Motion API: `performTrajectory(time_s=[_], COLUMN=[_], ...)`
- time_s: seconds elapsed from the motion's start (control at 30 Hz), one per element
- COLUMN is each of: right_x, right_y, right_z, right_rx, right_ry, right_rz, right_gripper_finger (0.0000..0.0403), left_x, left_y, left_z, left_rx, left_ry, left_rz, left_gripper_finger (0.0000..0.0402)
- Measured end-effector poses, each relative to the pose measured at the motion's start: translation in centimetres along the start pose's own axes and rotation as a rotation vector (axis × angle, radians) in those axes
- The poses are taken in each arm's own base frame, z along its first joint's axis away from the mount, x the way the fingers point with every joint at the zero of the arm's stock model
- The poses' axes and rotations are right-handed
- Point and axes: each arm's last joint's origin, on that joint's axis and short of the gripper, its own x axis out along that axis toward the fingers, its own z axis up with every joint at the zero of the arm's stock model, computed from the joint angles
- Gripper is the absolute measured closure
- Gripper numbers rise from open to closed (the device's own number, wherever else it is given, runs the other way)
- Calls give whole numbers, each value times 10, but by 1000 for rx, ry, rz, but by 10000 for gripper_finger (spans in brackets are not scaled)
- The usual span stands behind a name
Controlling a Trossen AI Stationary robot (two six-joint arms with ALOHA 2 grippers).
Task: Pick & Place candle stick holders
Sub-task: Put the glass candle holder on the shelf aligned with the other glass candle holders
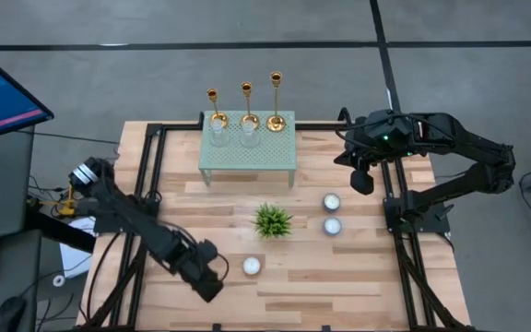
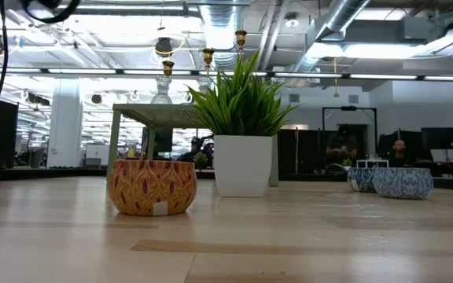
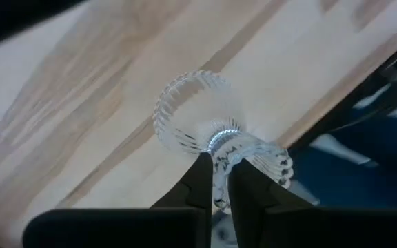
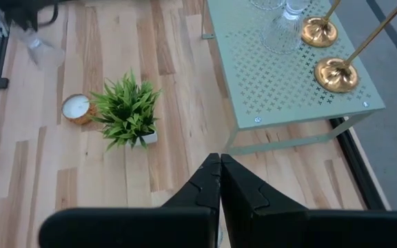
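Observation:
Three gold candle stick holders (image 1: 214,111) (image 1: 247,106) (image 1: 276,100) stand on their round bases along the far edge of a small green perforated table (image 1: 247,159). Two of the bases show in the right wrist view (image 4: 319,31) (image 4: 336,72). My left gripper (image 1: 208,279) is near the table's near left edge, shut on a clear ribbed glass holder (image 3: 205,124). My right gripper (image 1: 362,180) hangs shut and empty, to the right of the green table. My left gripper pinches the clear glass holder at its narrow waist (image 3: 220,143) between its two fingers, with a ribbed flared end on either side of them. The holder is roughly upright in the hold. It appears lifted clear of the wooden table top.
Two more clear glass holders (image 1: 219,134) (image 1: 249,134) stand on the green table in front of the gold ones. A small potted plant (image 1: 272,221) stands mid-table. Three tealight cups (image 1: 252,266) (image 1: 331,201) (image 1: 332,225) sit around it. Black frame rails (image 1: 150,175) run along both sides.

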Motion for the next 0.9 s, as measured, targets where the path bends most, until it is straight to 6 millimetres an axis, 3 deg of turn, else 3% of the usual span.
performTrajectory(time_s=[0.2,0.43,0.63,0.9], right_x=[0,0,0,0], right_y=[-3,-10,-14,-20], right_z=[0,2,4,4], right_rx=[-25,-42,-33,-31], right_ry=[0,-13,-35,-31], right_rz=[-22,-86,-103,-124], right_gripper_finger=[403,403,403,403], left_x=[-65,-130,-151,-148], left_y=[24,66,78,70], left_z=[26,58,93,149], left_rx=[-237,-608,-778,-935], left_ry=[-118,-510,-728,-838], left_rz=[-170,-390,-521,-692], left_gripper_finger=[378,378,378,378])
